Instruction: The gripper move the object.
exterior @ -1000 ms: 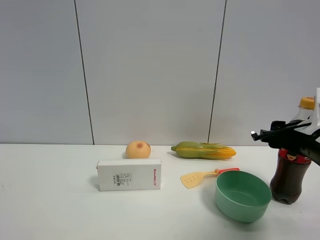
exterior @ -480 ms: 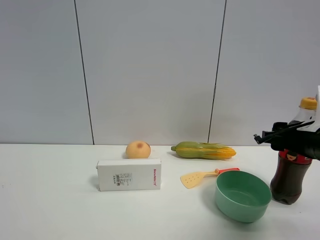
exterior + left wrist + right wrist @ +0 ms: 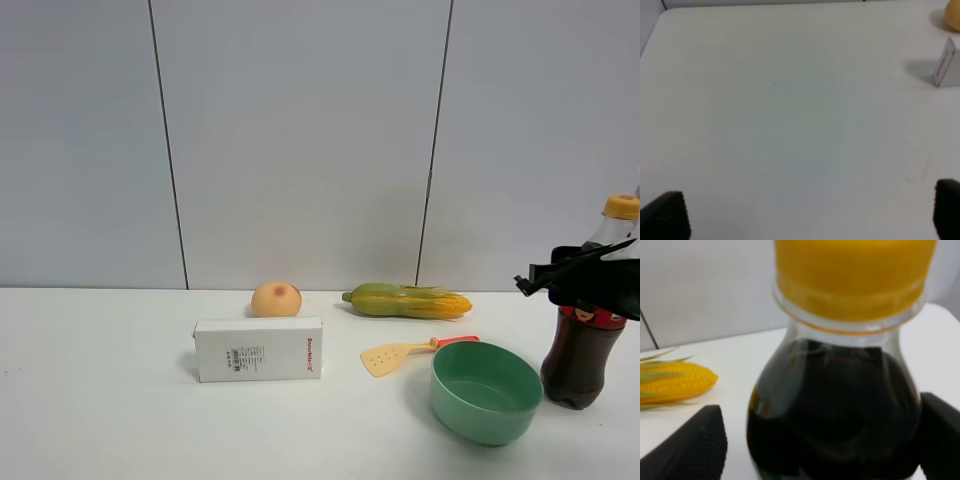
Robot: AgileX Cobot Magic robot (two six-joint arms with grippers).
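Standing upright at the right end of the white surface, just beside the smooth green bowl, the clear plastic cola bottle is straddled at its rounded shoulder by the right claw. The ribbed black pads are held spread on either side and not yet pinched, apparently so that a grasp can be made.

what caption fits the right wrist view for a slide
Right end effector open around the yellow-capped cola bottle, corn beyond it.
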